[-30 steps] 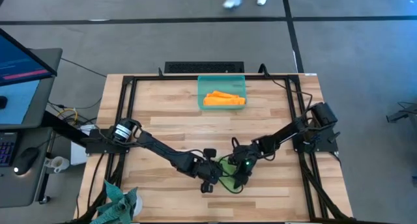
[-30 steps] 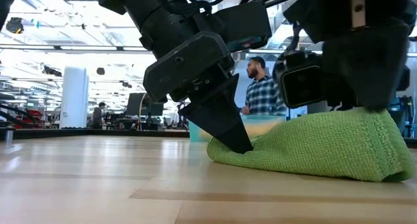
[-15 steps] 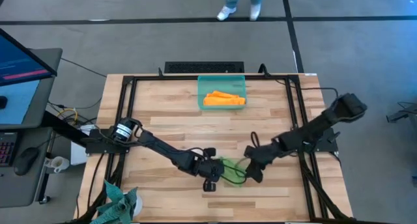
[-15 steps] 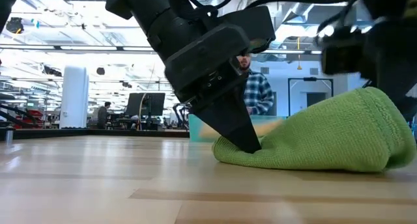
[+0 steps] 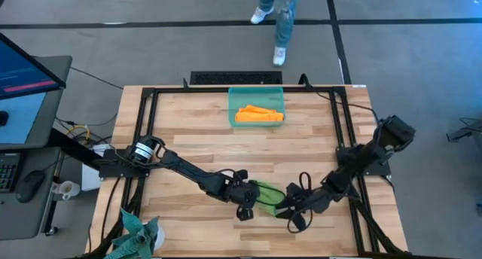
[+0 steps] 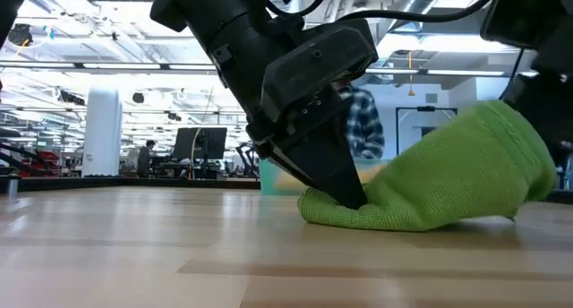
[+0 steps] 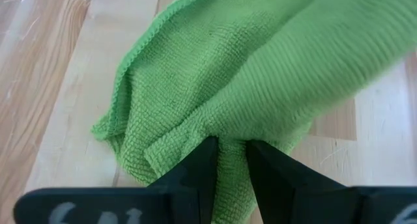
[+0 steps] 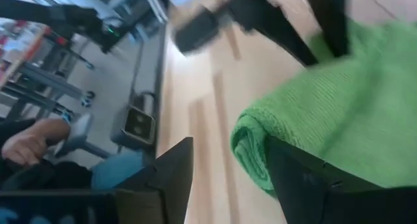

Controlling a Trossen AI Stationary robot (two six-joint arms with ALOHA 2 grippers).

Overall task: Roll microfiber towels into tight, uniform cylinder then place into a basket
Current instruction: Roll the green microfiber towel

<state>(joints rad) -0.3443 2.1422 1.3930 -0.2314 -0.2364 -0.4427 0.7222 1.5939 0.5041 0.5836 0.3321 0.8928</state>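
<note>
From above, the basket [image 5: 256,107] sits at the far middle of the table with the orange towel [image 5: 259,114] already inside; the green towel [image 5: 269,196] lies well on the near side of the basket, with the left gripper [image 5: 247,202] at its left end and the right gripper [image 5: 295,211] at its right end; any tug apart here would, I judge, unwind the roll.

At table height, the left gripper [image 6: 345,193] presses its tip into the low end of the green towel [image 6: 439,183], while the other end rides up off the wood; the lifted end looks loose, so it may flop open.

The left wrist view shows its two fingers [image 7: 195,175] nearly closed, pinching a fold of green towel [image 7: 260,68]; only that fold is caught, so the rest could slip free.

The right wrist view shows its fingers [image 8: 171,175] standing wide with the rolled end of the green towel [image 8: 313,129] between them, not visibly clamped; closing off-centre would likely crush the cylinder.
</note>
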